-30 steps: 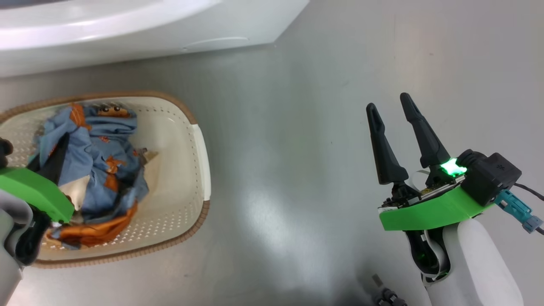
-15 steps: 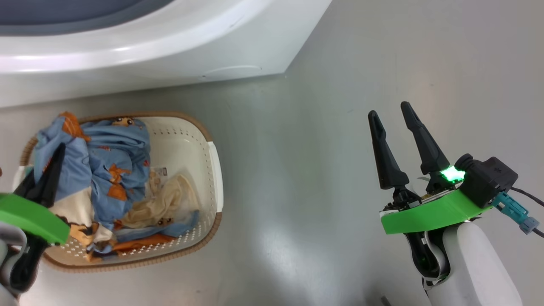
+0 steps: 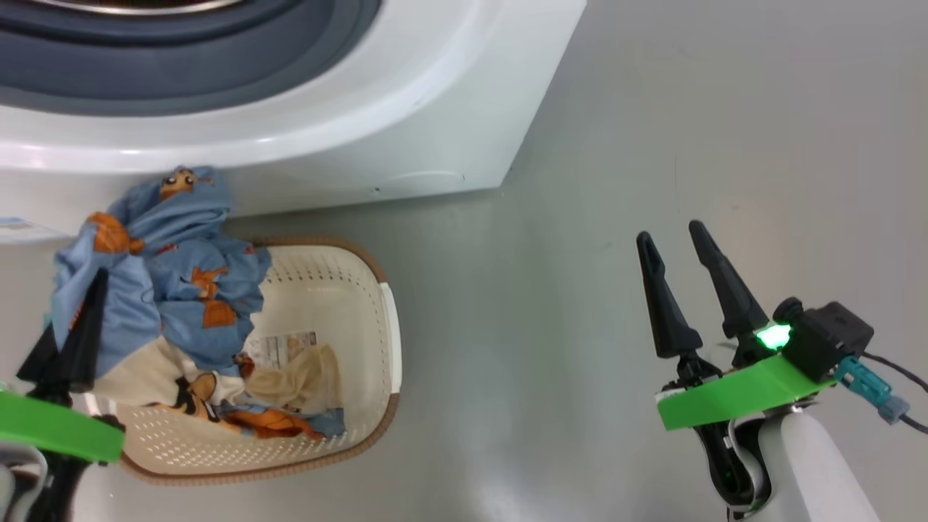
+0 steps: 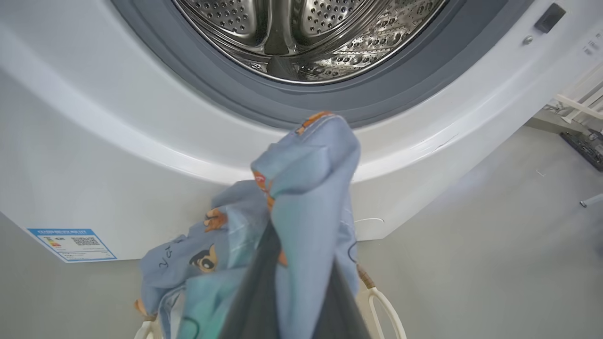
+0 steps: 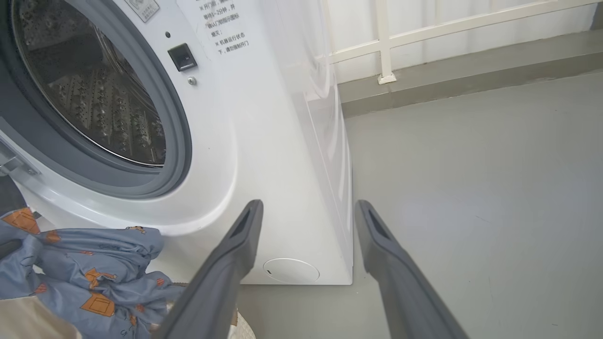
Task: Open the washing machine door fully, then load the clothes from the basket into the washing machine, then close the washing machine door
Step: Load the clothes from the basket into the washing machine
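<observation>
The left gripper [image 3: 72, 319] is clamped shut on a bunch of light blue clothes [image 3: 167, 290] with orange prints. The fabric is pinched between its two dark fingers [image 4: 264, 292], which in the left wrist view show on either side of the cloth. The bunched top of the garment stands just beyond the fingertips, and its lower folds hang down into the left part of the basket [image 3: 388, 341]. Seen along the fingers, the cloth sits in front of the lower rim of the washing machine [image 3: 435, 109] opening, just below the grey gasket [image 4: 330, 101] and the steel drum [image 4: 306, 33]. Whether the cloth touches the white front cannot be told.

Cream and orange pieces [image 3: 290, 377] lie on the basket's bottom, beside a label sticker [image 3: 286, 346]. The basket stands on the grey floor [image 3: 580, 290], just near of the machine's front.

The right gripper [image 3: 670, 233] hangs well to the right, over bare floor. Its fingers are spread wide with nothing between them, and they point toward the machine's right front corner by the round service flap [image 5: 290, 270].
</observation>
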Tool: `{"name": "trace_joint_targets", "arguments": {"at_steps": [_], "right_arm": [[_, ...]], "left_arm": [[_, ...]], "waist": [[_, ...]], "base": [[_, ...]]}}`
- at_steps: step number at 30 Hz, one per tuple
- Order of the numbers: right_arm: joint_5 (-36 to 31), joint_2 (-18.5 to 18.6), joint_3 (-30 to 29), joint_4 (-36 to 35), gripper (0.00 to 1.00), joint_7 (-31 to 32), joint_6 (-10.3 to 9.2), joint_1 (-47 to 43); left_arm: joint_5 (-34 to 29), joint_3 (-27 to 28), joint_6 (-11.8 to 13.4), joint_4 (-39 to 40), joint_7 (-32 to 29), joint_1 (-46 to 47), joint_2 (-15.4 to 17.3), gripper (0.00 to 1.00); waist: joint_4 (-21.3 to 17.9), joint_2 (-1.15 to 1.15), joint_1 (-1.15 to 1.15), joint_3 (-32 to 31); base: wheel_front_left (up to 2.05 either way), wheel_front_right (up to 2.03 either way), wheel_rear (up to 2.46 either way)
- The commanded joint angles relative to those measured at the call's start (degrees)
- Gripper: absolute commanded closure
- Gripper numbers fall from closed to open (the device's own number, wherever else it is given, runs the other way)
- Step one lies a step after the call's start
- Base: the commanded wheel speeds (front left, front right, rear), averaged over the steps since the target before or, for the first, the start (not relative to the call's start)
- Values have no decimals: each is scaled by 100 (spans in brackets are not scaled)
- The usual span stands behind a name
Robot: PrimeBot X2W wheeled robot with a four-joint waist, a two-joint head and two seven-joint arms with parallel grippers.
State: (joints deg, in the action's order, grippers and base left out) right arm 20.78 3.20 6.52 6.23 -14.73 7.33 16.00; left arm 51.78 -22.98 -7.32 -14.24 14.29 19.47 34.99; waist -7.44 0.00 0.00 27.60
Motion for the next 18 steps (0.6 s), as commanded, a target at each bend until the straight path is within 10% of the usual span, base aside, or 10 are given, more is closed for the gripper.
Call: {"name": "trace_joint_targets", "arguments": {"at_steps": [1,18], "right_arm": [[-8,-33,92,-101,0,-27,16,-167],[-145,-33,-116,167,0,-27,16,-579]], "left_arm": [[-94,361,-16,204,71,-84,182,100],[-859,1154,68,1250,71,-1104,-568,100]], "waist": [[84,0,0,-264],[192,0,0,-1400]], "base": [[0,0,0],[0,0,0]]}}
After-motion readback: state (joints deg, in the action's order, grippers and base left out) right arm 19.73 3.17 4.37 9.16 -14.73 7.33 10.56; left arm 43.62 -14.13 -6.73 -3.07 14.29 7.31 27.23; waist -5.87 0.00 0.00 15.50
